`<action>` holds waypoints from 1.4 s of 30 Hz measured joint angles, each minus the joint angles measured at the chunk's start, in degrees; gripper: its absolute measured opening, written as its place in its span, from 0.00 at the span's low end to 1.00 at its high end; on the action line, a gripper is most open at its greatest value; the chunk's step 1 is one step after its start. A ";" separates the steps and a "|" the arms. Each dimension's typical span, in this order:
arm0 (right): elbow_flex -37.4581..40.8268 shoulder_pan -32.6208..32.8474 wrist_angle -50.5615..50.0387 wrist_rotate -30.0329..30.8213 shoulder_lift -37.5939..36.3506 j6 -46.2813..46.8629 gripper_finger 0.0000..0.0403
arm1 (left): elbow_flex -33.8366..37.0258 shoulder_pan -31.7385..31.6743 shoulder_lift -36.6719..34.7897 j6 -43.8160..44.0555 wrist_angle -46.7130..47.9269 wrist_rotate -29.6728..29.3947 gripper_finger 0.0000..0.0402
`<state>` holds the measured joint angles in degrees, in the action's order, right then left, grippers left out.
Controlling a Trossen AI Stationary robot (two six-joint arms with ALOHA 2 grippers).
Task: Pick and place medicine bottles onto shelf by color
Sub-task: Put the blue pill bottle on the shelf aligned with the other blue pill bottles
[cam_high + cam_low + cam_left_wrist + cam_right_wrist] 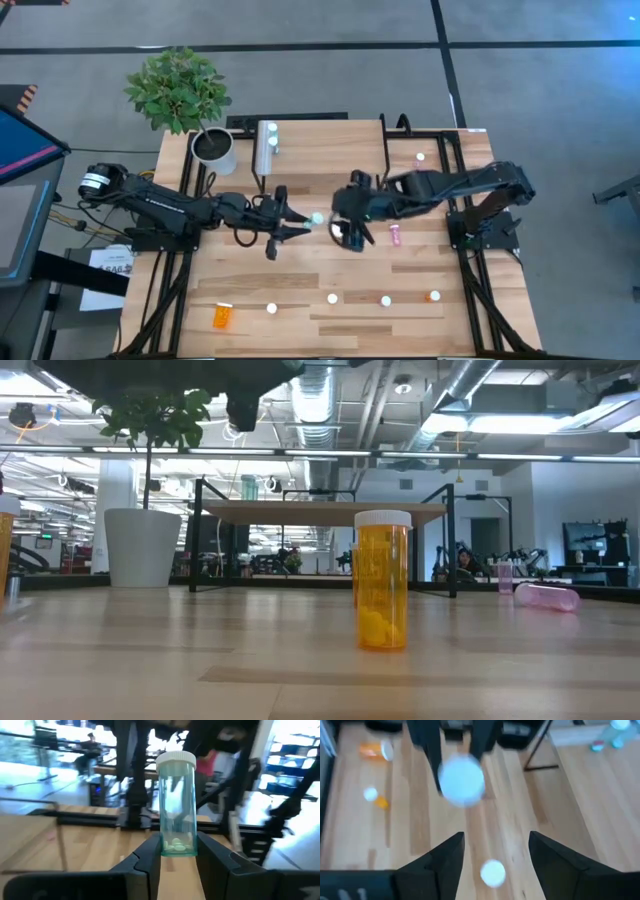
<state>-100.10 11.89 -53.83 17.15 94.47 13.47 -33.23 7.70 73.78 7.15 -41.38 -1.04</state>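
Two arms meet at mid-table, with the shelf point(325, 150) as landmark at the far edge. The left gripper point(178, 857) is closed on a teal bottle point(177, 802), which stands upright between its fingers point(145, 860), white cap up and pale pills at its base; in the high view this bottle point(316, 218) lies in front of the shelf, at the tips of the left gripper point(300, 224). The right gripper point(345, 228) sits just beside it on the right; its jaws stand wide apart and hold nothing, and its wrist view looks down on the bottle's white cap point(462, 782), which lies beyond the fingertips point(451, 851), not between them.

On the shelf, near its left end, stand bottles point(271, 135) with white caps. A pink bottle point(394, 236) lies on its side in front of the shelf, right of the grippers; another small bottle point(420, 157) stands to the shelf's right. Farthest from the shelf, a row along the near table edge: an orange bottle point(222, 317) on its side, then white-capped bottles upright point(271, 308), point(333, 298), point(386, 299), and an orange one point(433, 296). In the low view one orange bottle point(383, 580) stands upright, closest to the camera, before the shelf. A potted plant point(212, 148) stands left of the shelf
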 joint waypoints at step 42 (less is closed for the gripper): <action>57.54 5.16 122.92 5.33 0.97 -12.62 0.59 | 4.37 0.13 21.11 0.87 -45.29 -0.11 0.22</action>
<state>-42.56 17.05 69.09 22.49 95.44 0.85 -28.86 7.84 94.89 8.02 -86.66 -1.16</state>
